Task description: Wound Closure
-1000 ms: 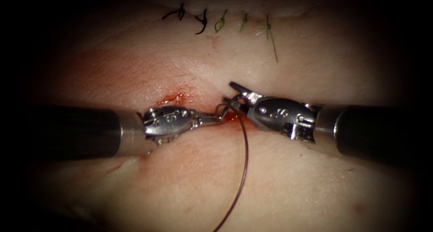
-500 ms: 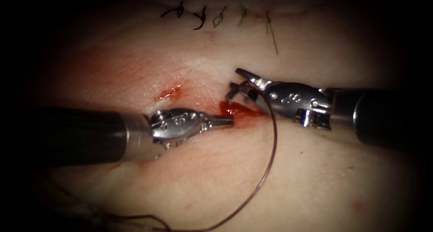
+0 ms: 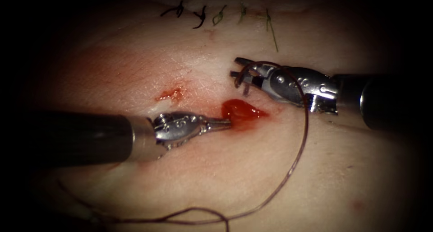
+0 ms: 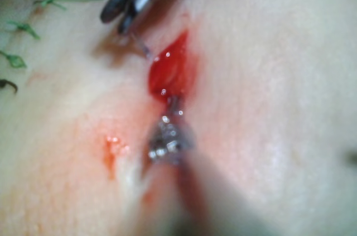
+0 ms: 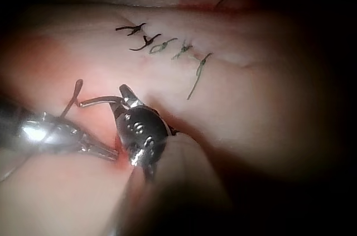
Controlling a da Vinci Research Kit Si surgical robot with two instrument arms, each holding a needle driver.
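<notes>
Two needle drivers over one piece of tissue (image 3: 189,187), both seen in the endoscope view.

Right tool (image 3: 241,74): enters from the right, lifted clear of the surface, above and to the right of the cut (image 3: 241,112). Its fingers grip the curved needle (image 3: 239,78) near one end; the needle is out of the tissue, its free curve hanging down and leftward from the tip. In the right wrist view the needle (image 5: 97,100) reads as a thin arc running sideways from that tool (image 5: 124,95). Small embossed marks on the tool bodies, not legible.

Left tool (image 3: 228,122): enters from the left, lying low, fingers closed and empty, tip at the left edge of the red fluid (image 3: 241,111) pooled in the cut. The left wrist view shows that tip (image 4: 173,102) touching the fluid (image 4: 170,71).

Thread (image 3: 302,141): dark purple, running from the needle over the right tool, sweeping down the right side of the cut and along the near edge of the tissue to the left.

Finished stitches (image 3: 216,16): a row of knotted ends, black and green, along the far edge, well apart from both tools. Smaller red smear (image 3: 171,94) on the left side of the cut. Open tissue lies near and right of the tools.
</notes>
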